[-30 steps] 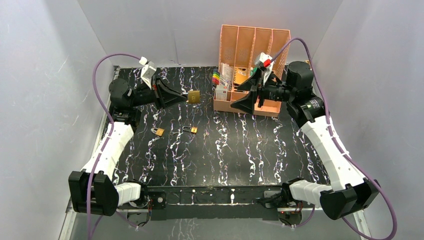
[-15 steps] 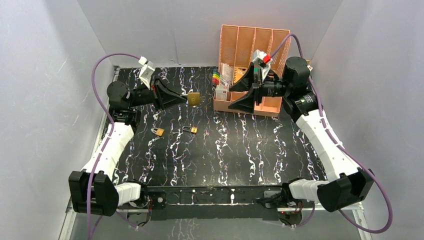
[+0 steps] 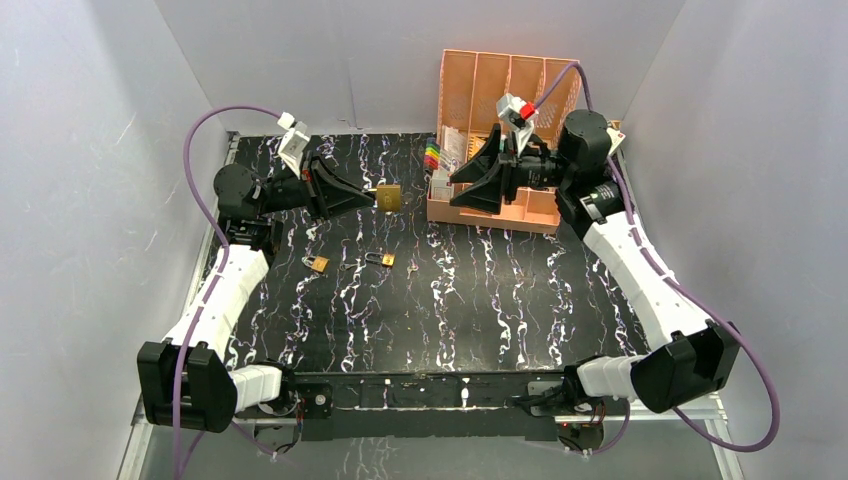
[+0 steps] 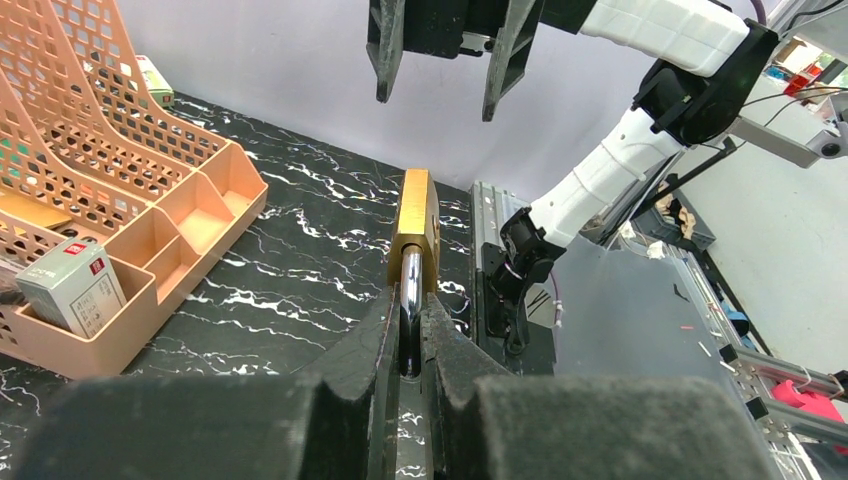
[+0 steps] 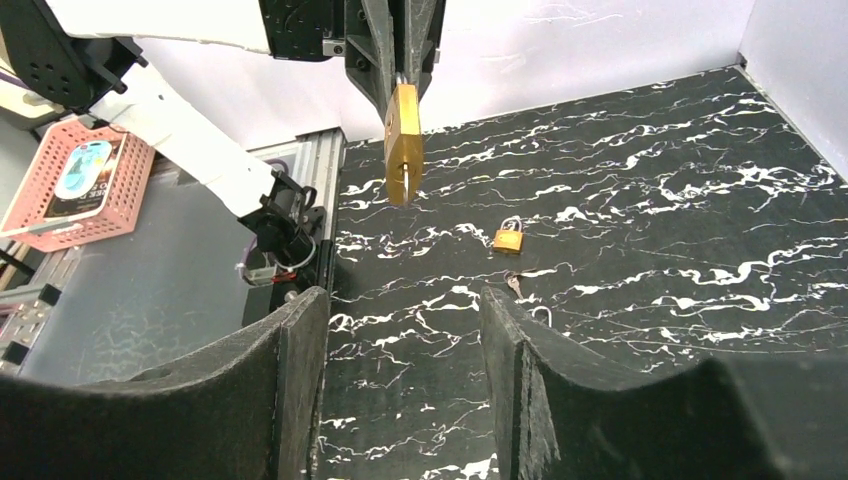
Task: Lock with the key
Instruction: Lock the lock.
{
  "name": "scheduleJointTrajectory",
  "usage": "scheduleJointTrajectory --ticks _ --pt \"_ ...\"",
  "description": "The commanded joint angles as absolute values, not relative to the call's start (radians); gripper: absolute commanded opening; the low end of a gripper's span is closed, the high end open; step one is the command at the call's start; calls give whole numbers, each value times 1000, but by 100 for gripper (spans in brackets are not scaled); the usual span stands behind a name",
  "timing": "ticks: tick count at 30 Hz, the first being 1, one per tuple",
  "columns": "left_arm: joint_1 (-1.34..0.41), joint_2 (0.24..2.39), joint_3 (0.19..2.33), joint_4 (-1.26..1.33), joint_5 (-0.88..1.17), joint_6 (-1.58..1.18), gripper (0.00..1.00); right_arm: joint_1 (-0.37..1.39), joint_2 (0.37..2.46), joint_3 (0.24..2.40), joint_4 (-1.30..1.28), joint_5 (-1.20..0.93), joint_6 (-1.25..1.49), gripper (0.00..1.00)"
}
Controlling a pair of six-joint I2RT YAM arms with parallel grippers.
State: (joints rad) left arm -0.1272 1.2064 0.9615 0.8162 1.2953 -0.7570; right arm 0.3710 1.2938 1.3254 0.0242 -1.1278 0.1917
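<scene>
My left gripper (image 3: 368,194) is shut on the steel shackle of a brass padlock (image 3: 389,196) and holds it in the air above the back of the table; the padlock (image 4: 415,222) points away from the left wrist camera. My right gripper (image 3: 462,186) is open and empty, facing the padlock (image 5: 403,141) from the right with a gap between. A smaller brass padlock (image 3: 317,263) and a key (image 3: 380,259) lie on the black marbled table (image 3: 450,300); the right wrist view shows them too, padlock (image 5: 509,238) and key (image 5: 515,285).
An orange plastic organiser (image 3: 505,95) with boxes and markers stands at the back right, just behind my right gripper; it also shows in the left wrist view (image 4: 90,180). Grey walls close in the table on three sides.
My right gripper has moved left and a little back, from in front of the organiser toward the held padlock. My left gripper and the padlock have stayed nearly still.
</scene>
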Motion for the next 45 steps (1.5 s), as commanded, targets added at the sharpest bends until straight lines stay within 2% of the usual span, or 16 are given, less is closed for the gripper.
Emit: scheduleJointTrajectory --ticks 1,4,8,15,24,25,26,27,32,45 --pt "-136 1187 974 879 1266 -766 0 409 1304 1330 113 -1114 222 65" --pt "-143 1190 974 880 1251 -763 0 458 1315 1334 116 -1079 215 69" --pt "-155 1201 979 881 1240 -764 0 526 1350 1363 115 -1047 202 69" --pt "-155 1207 979 881 1229 -764 0 612 1417 1432 117 -1026 195 63" --pt "-157 1206 982 881 1237 -765 0 660 1463 1477 121 -1012 192 61" --pt "-156 1206 983 881 1239 -765 0 663 1469 1481 121 -1009 190 62" --pt "-156 1203 986 882 1245 -766 0 670 1482 1493 119 -999 182 71" --pt "-156 1201 988 881 1247 -765 0 671 1484 1494 117 -988 178 73" --pt "-156 1197 992 882 1253 -765 0 675 1491 1503 110 -961 164 80" --pt "-156 1190 991 882 1261 -767 0 676 1471 1503 86 -841 118 85"
